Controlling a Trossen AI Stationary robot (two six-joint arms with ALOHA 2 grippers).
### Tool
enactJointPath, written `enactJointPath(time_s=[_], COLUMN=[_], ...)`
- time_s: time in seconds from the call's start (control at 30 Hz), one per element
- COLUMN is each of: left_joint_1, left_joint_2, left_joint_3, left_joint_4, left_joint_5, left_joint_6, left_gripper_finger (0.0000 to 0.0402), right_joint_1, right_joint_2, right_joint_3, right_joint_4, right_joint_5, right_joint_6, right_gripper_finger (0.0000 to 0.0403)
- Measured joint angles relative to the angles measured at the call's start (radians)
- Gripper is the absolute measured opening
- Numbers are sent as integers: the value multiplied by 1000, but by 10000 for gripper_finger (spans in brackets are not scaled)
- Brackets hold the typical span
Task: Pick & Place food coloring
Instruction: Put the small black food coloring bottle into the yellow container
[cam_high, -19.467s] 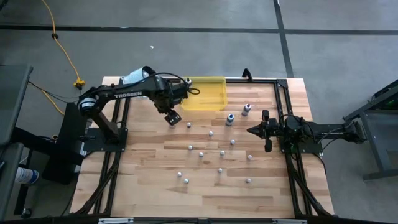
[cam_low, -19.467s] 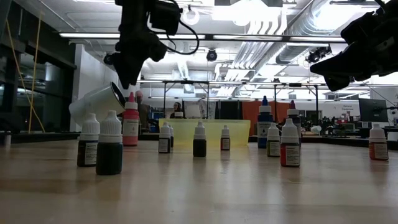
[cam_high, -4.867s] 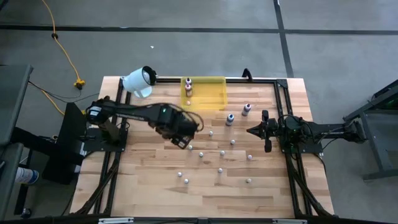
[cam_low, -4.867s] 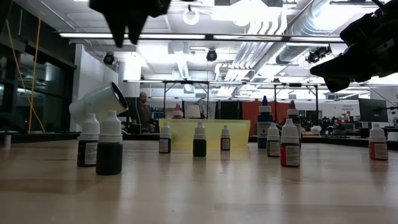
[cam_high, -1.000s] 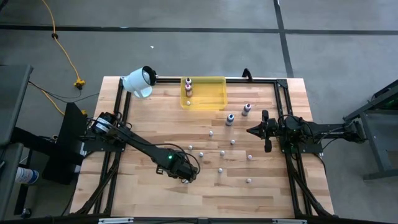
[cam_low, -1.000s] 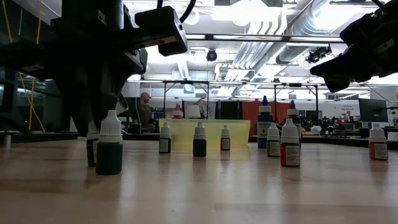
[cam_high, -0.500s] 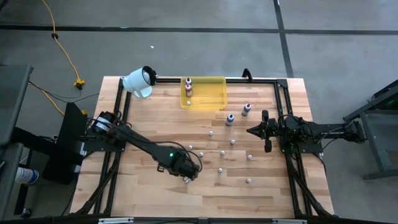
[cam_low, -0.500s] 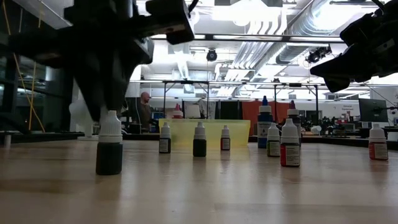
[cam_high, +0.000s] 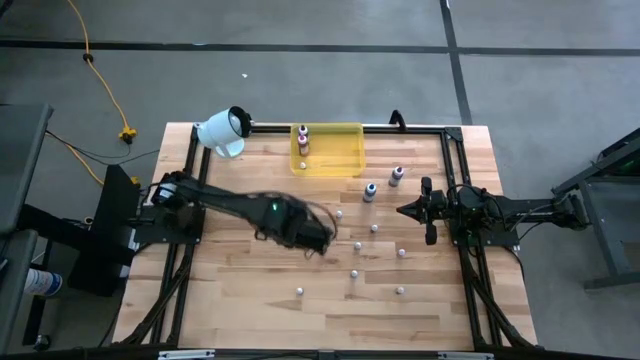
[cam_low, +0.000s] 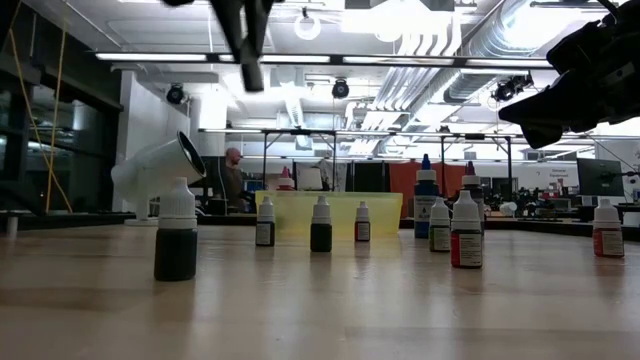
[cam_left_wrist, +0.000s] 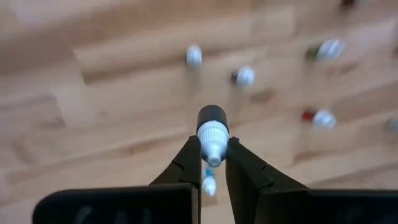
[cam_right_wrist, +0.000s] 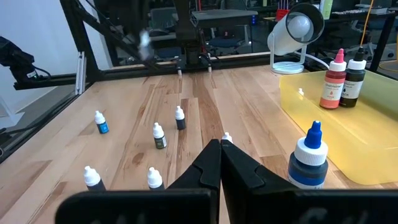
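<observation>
My left gripper (cam_high: 322, 240) hangs over the table's middle, shut on a tiny food coloring bottle (cam_left_wrist: 212, 124) with a white cap and a dark body. In the low view it shows high up (cam_low: 247, 45), blurred. Several more small bottles stand upright on their bases on the wood, such as one near the front (cam_high: 299, 291) and a dark one (cam_low: 176, 240). The yellow tray (cam_high: 345, 160) at the far side holds two taller bottles (cam_right_wrist: 342, 81). My right gripper (cam_high: 430, 215) waits shut at the right (cam_right_wrist: 221, 158). My left gripper pinches the bottle's white cap (cam_left_wrist: 213, 142) between its two fingers (cam_left_wrist: 191, 158). The fingers point down from above. The bottle hangs below them, its dark body (cam_left_wrist: 212, 116) toward the table, lifted clear of the wood.
A big white cylinder (cam_high: 225, 130) lies at the far left corner. Two taller bottles (cam_high: 369, 190) (cam_high: 397, 176) stand just right of the tray. A black frame rail (cam_high: 455, 160) runs along the table's sides. Bare wood lies at the near left.
My left gripper has risen from table level near the front and gone toward the far edge and a little right, carrying the small bottle clear of the table. The dark bottle that stood beside it stays in place.
</observation>
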Motion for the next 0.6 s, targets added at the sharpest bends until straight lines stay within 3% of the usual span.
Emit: enactJointPath(time_s=[0.23, 0.6], left_joint_1=[144, 440], left_joint_2=[0, 54], left_joint_3=[158, 172], left_joint_4=[-116, -36], left_joint_5=[-94, -91], left_joint_6=[104, 494], left_gripper_finger=[31, 31], right_joint_1=[0, 0], right_joint_2=[0, 0], right_joint_3=[0, 0], right_joint_4=[0, 0], right_joint_5=[0, 0], right_joint_6=[0, 0], right_gripper_finger=[0, 0])
